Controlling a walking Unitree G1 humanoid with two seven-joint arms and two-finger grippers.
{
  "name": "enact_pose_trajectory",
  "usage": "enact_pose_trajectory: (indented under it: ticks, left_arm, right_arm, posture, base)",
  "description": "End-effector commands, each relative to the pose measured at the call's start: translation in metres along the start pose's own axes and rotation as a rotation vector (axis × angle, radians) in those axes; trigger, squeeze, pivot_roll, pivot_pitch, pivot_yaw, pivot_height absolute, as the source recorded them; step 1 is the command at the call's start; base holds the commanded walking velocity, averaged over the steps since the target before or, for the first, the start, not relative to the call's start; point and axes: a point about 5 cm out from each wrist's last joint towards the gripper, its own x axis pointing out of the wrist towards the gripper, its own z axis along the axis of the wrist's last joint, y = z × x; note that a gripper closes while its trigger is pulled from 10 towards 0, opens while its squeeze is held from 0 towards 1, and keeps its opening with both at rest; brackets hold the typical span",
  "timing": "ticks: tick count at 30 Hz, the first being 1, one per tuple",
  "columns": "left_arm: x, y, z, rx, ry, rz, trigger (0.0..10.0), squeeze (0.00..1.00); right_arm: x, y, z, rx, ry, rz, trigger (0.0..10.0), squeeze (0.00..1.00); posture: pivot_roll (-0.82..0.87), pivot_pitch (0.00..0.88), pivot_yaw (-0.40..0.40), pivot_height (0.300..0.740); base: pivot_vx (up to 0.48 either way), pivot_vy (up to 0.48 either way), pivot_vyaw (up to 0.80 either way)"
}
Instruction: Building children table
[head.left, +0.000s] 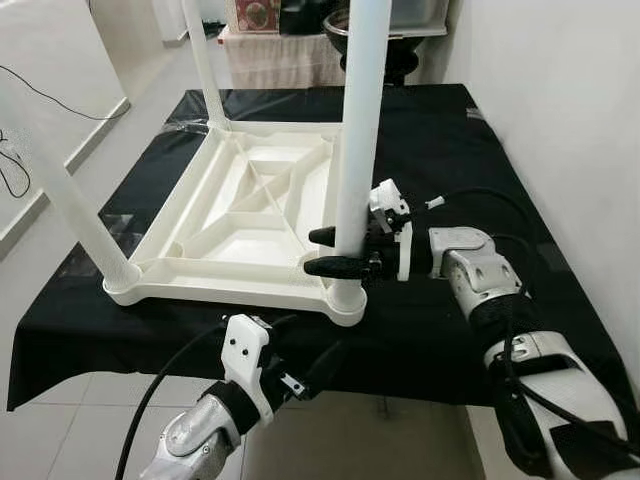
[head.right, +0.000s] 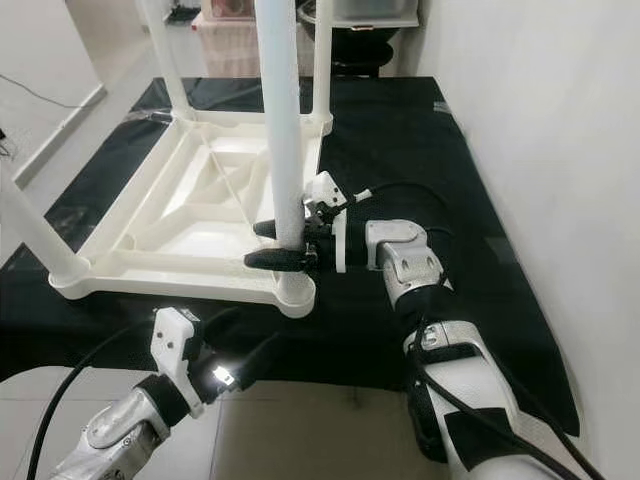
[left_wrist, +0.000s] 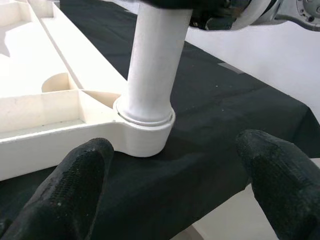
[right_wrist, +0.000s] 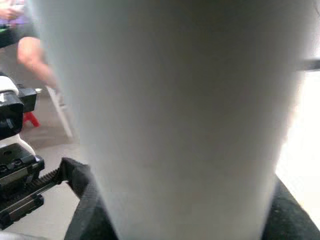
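A white children's table (head.left: 200, 272) lies upside down on a black-covered worktop, its legs pointing up. The near right leg (head.left: 358, 120) stands in its corner socket (left_wrist: 145, 137). My right gripper (head.left: 312, 252) reaches in from the right, shut on this leg just above the socket, one black finger on each side. In the right wrist view the leg (right_wrist: 165, 110) is very close. My left gripper (left_wrist: 170, 200) hangs open above the worktop near its front edge, apart from that corner, with nothing between its fingers (left_wrist: 75, 185). Other legs (head.left: 75, 205) (head.left: 203, 60) stand at their corners.
The black cloth (head.left: 450, 150) has free room to the right of the white table. A white wall (head.left: 570, 90) runs close along the right side. Tiled floor (head.left: 60, 440) lies in front, a cable (head.left: 40, 95) runs at the left, and furniture (head.left: 270, 50) stands behind.
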Motion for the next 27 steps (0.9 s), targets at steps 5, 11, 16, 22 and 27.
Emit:
enact_pose_trajectory:
  ticks: [5, 11, 16, 22, 27]
  left_arm:
    - [-0.002, -0.001, -0.003, -0.006, 0.017, 0.009, 10.0, 0.0]
    - [-0.002, 0.0, -0.002, -0.009, 0.014, 0.007, 10.0, 0.0]
    - [-0.005, 0.003, -0.001, -0.009, 0.011, 0.013, 10.0, 0.0]
    - [-0.003, 0.01, 0.0, -0.018, 0.006, 0.017, 10.0, 0.0]
    - [0.002, 0.013, -0.002, 0.006, 0.03, -0.012, 10.0, 0.0]
  right_arm:
    - [-0.005, 0.0, -0.006, 0.007, -0.023, -0.035, 0.0, 0.0]
    - [-0.016, -0.002, -0.021, -0.012, 0.012, -0.291, 0.0, 0.0]
    - [-0.022, 0.017, -0.059, 0.145, 0.035, -0.887, 0.0, 0.0]
    - [-0.012, 0.06, -0.088, 0.084, 0.184, -1.074, 0.0, 0.0]
    - [0.004, 0.04, -0.082, 0.073, 0.165, -1.024, 0.0, 0.0]
  posture:
    - [-0.01, 0.154, -0.003, 0.74]
    - [-0.02, 0.163, -0.014, 0.74]
    - [-0.03, 0.163, -0.025, 0.74]
    - [-0.06, 0.151, 0.02, 0.74]
    - [-0.04, 0.129, 0.021, 0.74]
  base:
    - [0.0, 0.0, 0.0]
    - [0.0, 0.0, 0.0]
    - [0.0, 0.0, 0.0]
    - [0.0, 0.0, 0.0]
    - [0.0, 0.0, 0.0]
